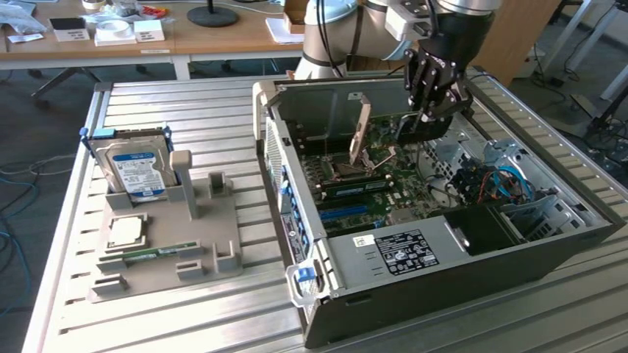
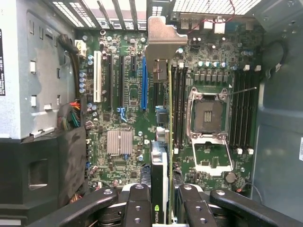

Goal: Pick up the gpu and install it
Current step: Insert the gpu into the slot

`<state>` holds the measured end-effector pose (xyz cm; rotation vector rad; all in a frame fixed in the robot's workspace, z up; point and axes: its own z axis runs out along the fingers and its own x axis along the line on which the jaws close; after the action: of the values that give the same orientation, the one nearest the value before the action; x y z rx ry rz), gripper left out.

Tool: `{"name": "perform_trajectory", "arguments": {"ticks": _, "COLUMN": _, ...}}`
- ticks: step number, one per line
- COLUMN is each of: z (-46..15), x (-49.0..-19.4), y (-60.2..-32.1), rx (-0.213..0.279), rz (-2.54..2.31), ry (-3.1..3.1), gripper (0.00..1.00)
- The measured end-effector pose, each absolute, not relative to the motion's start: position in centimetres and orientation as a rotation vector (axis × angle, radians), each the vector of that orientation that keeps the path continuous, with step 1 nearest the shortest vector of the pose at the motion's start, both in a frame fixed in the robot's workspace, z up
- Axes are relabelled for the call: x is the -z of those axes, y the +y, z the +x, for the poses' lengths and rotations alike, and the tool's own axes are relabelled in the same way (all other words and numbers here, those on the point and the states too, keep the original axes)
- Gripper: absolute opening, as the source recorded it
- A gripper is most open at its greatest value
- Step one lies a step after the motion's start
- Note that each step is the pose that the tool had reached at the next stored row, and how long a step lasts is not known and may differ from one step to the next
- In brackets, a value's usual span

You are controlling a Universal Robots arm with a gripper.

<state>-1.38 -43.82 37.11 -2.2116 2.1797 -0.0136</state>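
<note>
- The gpu [image 1: 404, 131] is inside the open computer case [image 1: 442, 287], standing on its edge over the motherboard [image 2: 123, 109].
- The card's long axis runs level with the motherboard and parallel to the expansion slots. In the wrist view it sits between the blue slot [image 2: 144, 85] and the nearest bank of memory slots.
- Its bracket [image 2: 163, 35], a dull silver strip bent at the tip, points at the slotted rear wall of the case. The opposite end is in the gripper [image 1: 430, 118].
- Edge-on, the gpu is thin. It has a green board edge down one side and a black shroud with a small logo on the other.
- The gripper's [image 2: 163, 189] black jaws are clamped on the gpu, one on each flat face.
- I cannot tell whether the card's lower edge touches a slot.
- On the motherboard are a square, open CPU socket [image 2: 208, 116] framed in bright metal and a finned silver heat sink [image 2: 119, 142].
- The case lies on a ribbed metal table [image 1: 176, 95].
- Well apart, on the exterior view's left, a grey moulded holder [image 1: 220, 220] carries an upright blue-labelled hard drive [image 1: 135, 169] and a narrow green memory stick [image 1: 147, 254].
</note>
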Motion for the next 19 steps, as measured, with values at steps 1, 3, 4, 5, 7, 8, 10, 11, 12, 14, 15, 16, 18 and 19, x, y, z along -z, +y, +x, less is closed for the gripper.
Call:
{"name": "perform_trajectory", "arguments": {"ticks": 1, "z": -1.4, "x": -36.9, "y": -43.8, "rx": 0.014, "rz": -2.212, "ry": 2.180, "gripper": 0.27}}
{"name": "perform_trajectory", "arguments": {"ticks": 3, "z": -1.4, "x": -36.6, "y": -43.8, "rx": 0.014, "rz": -2.212, "ry": 2.180, "gripper": 0.27}}
{"name": "perform_trajectory", "arguments": {"ticks": 4, "z": -1.5, "x": -36.4, "y": -43.8, "rx": 0.014, "rz": -2.212, "ry": 2.179, "gripper": 0.27}}
{"name": "perform_trajectory", "arguments": {"ticks": 5, "z": -1.5, "x": -36.2, "y": -43.8, "rx": 0.014, "rz": -2.212, "ry": 2.179, "gripper": 0.27}}
{"name": "perform_trajectory", "arguments": {"ticks": 7, "z": -1.5, "x": -35.9, "y": -43.8, "rx": 0.014, "rz": -2.212, "ry": 2.179, "gripper": 0.27}}
{"name": "perform_trajectory", "arguments": {"ticks": 8, "z": -1.5, "x": -35.8, "y": -43.8, "rx": 0.014, "rz": -2.212, "ry": 2.179, "gripper": 0.27}}
{"name": "perform_trajectory", "arguments": {"ticks": 10, "z": -1.5, "x": -35.6, "y": -43.8, "rx": 0.014, "rz": -2.213, "ry": 2.179, "gripper": 0.27}}
{"name": "perform_trajectory", "arguments": {"ticks": 11, "z": -1.5, "x": -35.6, "y": -43.8, "rx": 0.014, "rz": -2.213, "ry": 2.179, "gripper": 0.27}}
{"name": "perform_trajectory", "arguments": {"ticks": 12, "z": -1.5, "x": -35.6, "y": -43.8, "rx": 0.014, "rz": -2.213, "ry": 2.179, "gripper": 0.27}}
{"name": "perform_trajectory", "arguments": {"ticks": 14, "z": -1.5, "x": -35.5, "y": -43.8, "rx": 0.014, "rz": -2.212, "ry": 2.179, "gripper": 0.27}}
{"name": "perform_trajectory", "arguments": {"ticks": 15, "z": -1.6, "x": -35.5, "y": -43.8, "rx": 0.013, "rz": -2.212, "ry": 2.179, "gripper": 0.27}}
{"name": "perform_trajectory", "arguments": {"ticks": 16, "z": -1.6, "x": -35.4, "y": -43.8, "rx": 0.014, "rz": -2.212, "ry": 2.179, "gripper": 0.27}}
{"name": "perform_trajectory", "arguments": {"ticks": 18, "z": -1.6, "x": -35.2, "y": -43.8, "rx": 0.014, "rz": -2.212, "ry": 2.179, "gripper": 0.27}}
{"name": "perform_trajectory", "arguments": {"ticks": 19, "z": -1.6, "x": -35.1, "y": -43.8, "rx": 0.014, "rz": -2.212, "ry": 2.179, "gripper": 0.27}}
